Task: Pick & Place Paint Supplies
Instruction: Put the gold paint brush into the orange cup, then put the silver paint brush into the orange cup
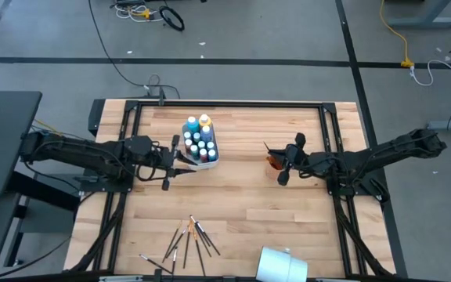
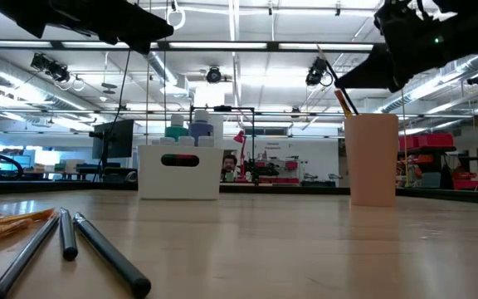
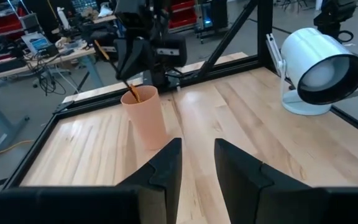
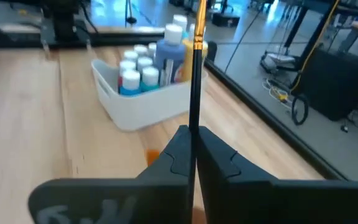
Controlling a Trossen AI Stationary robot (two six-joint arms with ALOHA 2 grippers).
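You had the right gripper [image 4: 193, 146] clamped on a thin black-handled orange-tipped brush [image 4: 197, 74], over the peach plastic cup [image 1: 275, 162] at 3 o'clock on the tabletop [image 1: 241, 204]. Looked like the drop-in step; next you'd lower and release. Left gripper [image 3: 197, 162] was part open, empty.

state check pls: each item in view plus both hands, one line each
right hand: shut on a brush, above the cup
brush: held, lower end in the cup
cup: upright on the table
white bin: upright, full of paint bottles
paint bottles: standing in the bin
loose brushes: lying flat on the table
left hand: open, empty, beside the bin
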